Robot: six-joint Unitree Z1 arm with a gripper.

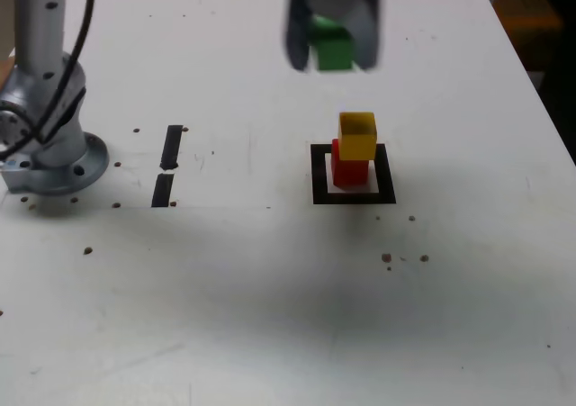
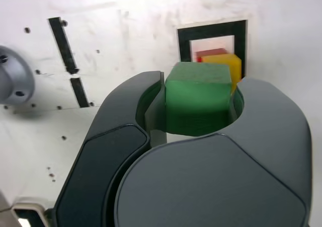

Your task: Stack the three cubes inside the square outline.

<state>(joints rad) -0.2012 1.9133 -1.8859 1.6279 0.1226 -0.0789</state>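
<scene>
Two cubes point(image 1: 354, 149) stacked, one point(image 1: 334, 49) gripped.

Three cubes point(image 1: 357, 136); one square outline point(image 1: 319, 174); two tape strips point(image 1: 171, 147)

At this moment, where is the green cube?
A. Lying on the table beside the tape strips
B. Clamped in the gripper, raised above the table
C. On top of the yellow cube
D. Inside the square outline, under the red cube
B: the green cube sits between the jaws of the gripper, raised off the table, while the yellow cube tops the red cube in the square outline.
</scene>
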